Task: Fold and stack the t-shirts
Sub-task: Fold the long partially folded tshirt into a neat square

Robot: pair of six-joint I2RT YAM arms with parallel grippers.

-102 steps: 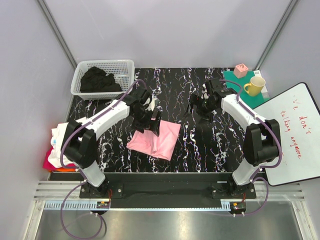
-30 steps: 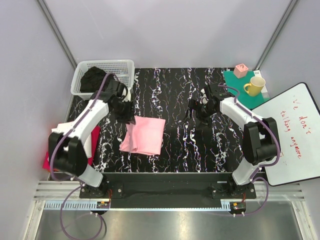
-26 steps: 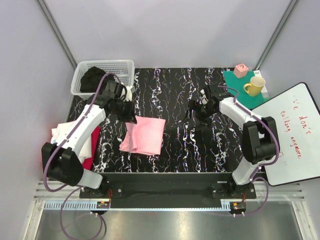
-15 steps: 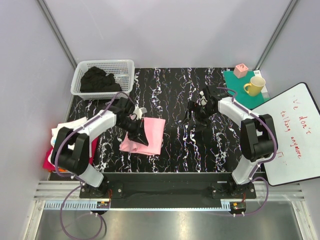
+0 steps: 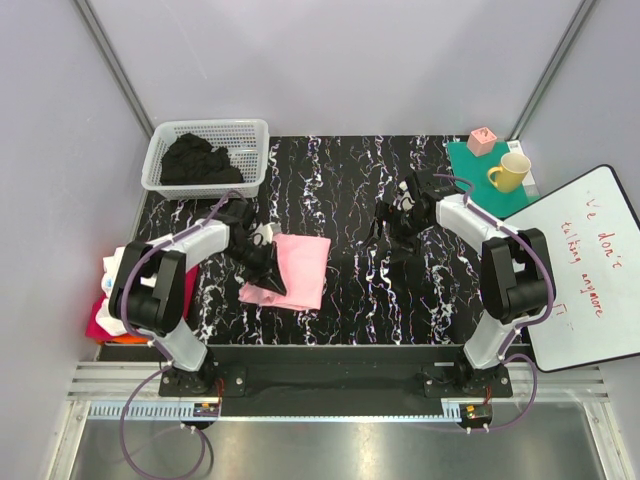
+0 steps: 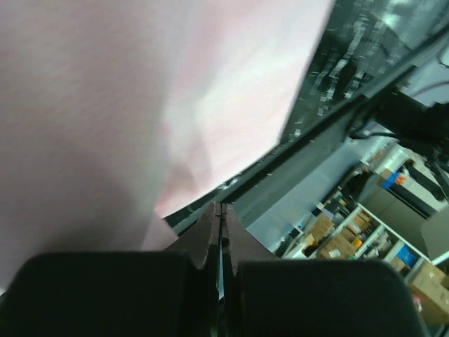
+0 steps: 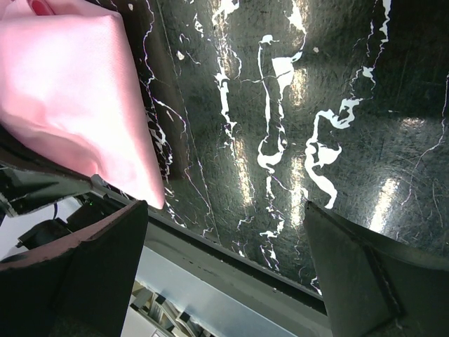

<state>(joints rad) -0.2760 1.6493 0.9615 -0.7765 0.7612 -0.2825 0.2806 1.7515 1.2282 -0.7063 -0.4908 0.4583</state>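
At the left-centre of the marbled table [image 5: 350, 180] lies the pink t-shirt [image 5: 298, 270], folded to a neat rectangle whose long axis runs near to far with a slight tilt. The left gripper [image 5: 262, 265] sits at its left edge, so the cloth lies directly to that gripper's right. The stack of folded shirts [image 5: 115, 285] waits well apart on the other side, at the table's left margin. In the left wrist view the fingers [image 6: 210, 232] are pressed together at the fabric's border. Whether a fold is caught between them cannot be told.

The right gripper [image 5: 392, 222] hangs spread wide above bare table, well to the right of the shirt and farther back, so the left arm is much the nearer. Opening the left gripper again looks like the likely next step.

Three seconds ago the shirt lay askew and further right. One second ago it was already squared, with the left arm drawn back beside the basket [image 5: 205, 130]. That arm has since come back to the shirt's edge, while the right arm has barely shifted.
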